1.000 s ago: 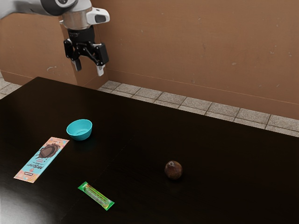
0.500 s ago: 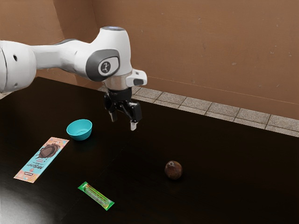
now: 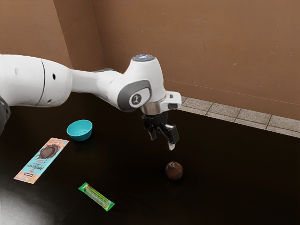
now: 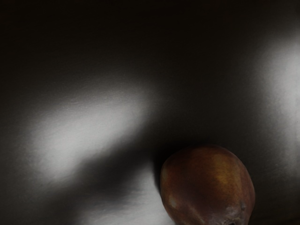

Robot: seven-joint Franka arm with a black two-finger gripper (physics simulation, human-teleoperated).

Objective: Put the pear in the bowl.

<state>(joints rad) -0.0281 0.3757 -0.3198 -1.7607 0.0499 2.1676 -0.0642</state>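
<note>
Pear [image 3: 174,171], brown and rounded, sits on the black table [image 3: 234,183] right of centre in the lower half of the exterior view. The black two-finger gripper [image 3: 162,142] is above it and a little toward the upper left of that frame, fingers spread with nothing between them. The step in hand, I judge, is lining up for the grasp: centre over the fruit before lowering, then go down straight so that neither fingertip knocks it and sets it rolling. Close evenly around its widest part, and lift clear before heading for the turquoise bowl [image 3: 79,131], left of centre.
</note>
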